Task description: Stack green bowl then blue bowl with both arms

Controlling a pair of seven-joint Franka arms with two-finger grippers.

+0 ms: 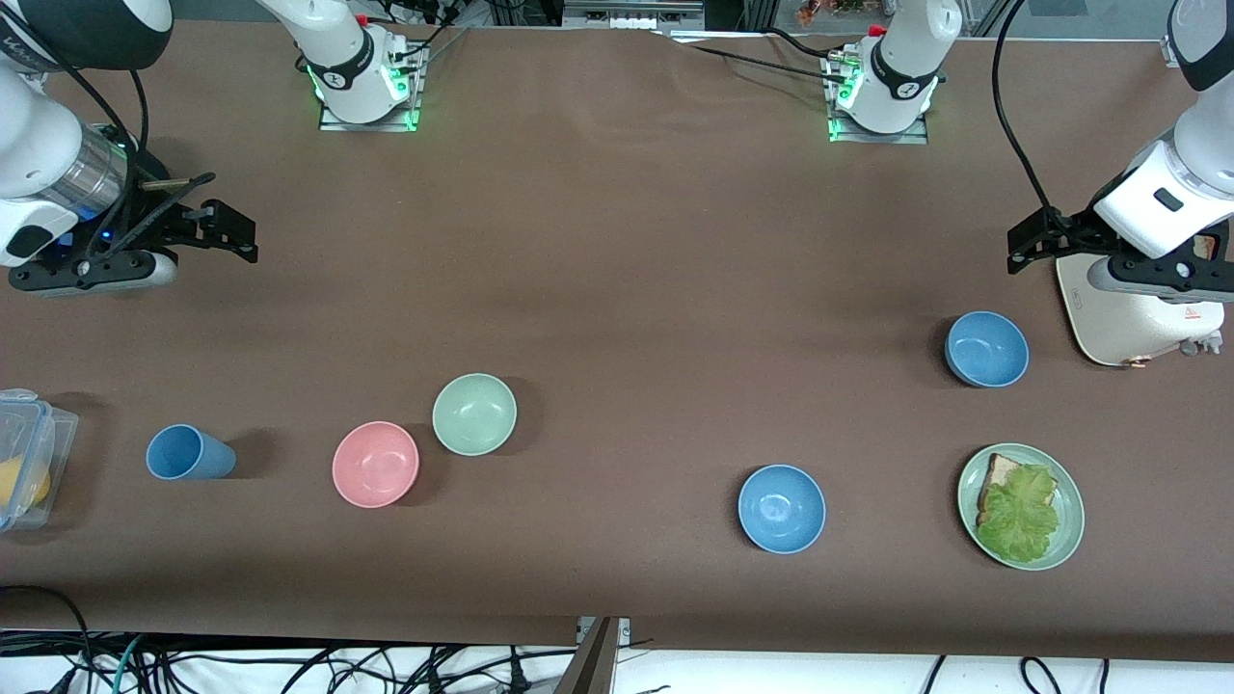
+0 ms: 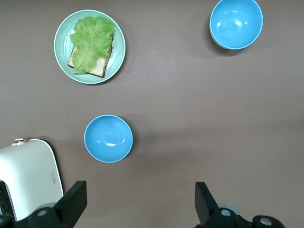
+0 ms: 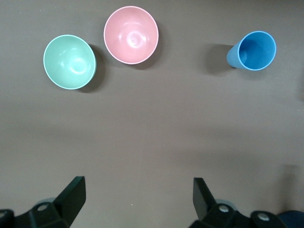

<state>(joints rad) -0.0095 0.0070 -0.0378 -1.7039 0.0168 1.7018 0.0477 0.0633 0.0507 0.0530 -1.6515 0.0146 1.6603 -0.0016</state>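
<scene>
**Both arms parked, bowls unstacked**

Green bowl (image 1: 474,413) empty, on the table (image 1: 617,241) near the pink bowl (image 1: 375,464), toward the right arm's end. Two empty blue bowls: one (image 1: 782,508) near the front camera, the other (image 1: 986,349) farther. Plate (image 1: 1068,540) holds bread (image 1: 997,471) and lettuce (image 1: 1020,511). Front view alone shows a clear box (image 1: 24,463) with something yellow inside. Left gripper (image 2: 140,202) over the white appliance (image 1: 1138,323), fingers wide; right gripper (image 3: 139,199) over bare table, holding nothing.

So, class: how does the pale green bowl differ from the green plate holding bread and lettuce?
The small glossy pale green bowl is deep and empty; the wider green plate is shallow and carries bread topped with lettuce. The bowl sits beside a pink bowl toward the right arm's end; the plate sits toward the left arm's end. Both are round, green and upright.
</scene>
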